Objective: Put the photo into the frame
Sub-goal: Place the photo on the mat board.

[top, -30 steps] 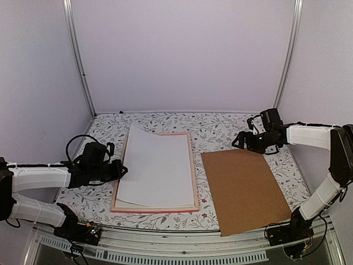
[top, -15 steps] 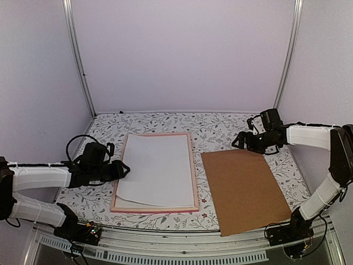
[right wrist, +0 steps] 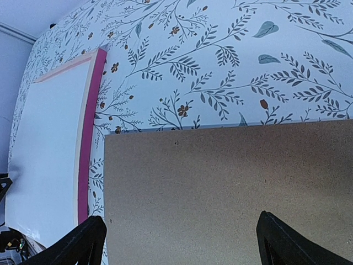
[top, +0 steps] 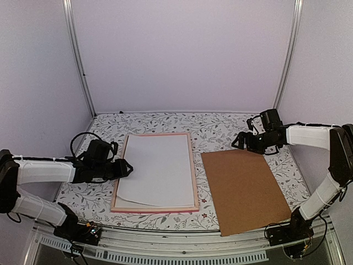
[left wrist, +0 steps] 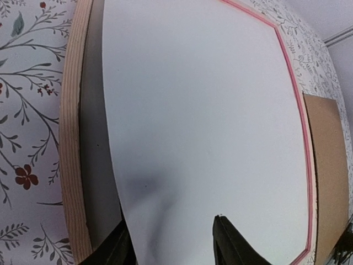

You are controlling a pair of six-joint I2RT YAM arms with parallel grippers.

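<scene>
The pink frame point(top: 193, 165) lies flat on the table. The photo point(top: 157, 168) lies inside it with its plain white back up, so the print side is hidden. My left gripper point(top: 128, 168) sits at the frame's left rail. Its jaws are open on either side of the photo's left edge, one fingertip point(left wrist: 229, 243) above the sheet. In the left wrist view the photo point(left wrist: 204, 110) is slightly skewed, with a dark gap beside the wooden rail point(left wrist: 70, 138). My right gripper point(top: 238, 142) hovers open and empty over the far corner of the brown board.
A brown backing board point(top: 242, 187) lies right of the frame, its near corner reaching the table's front edge. In the right wrist view the board point(right wrist: 220, 176) fills the lower part, with the frame point(right wrist: 91, 138) to its left. White walls and metal posts enclose the floral tabletop.
The photo's raised far-left corner has dropped flat into the frame. My left gripper's jaws have opened and it has shifted slightly right. The right arm has not moved.
</scene>
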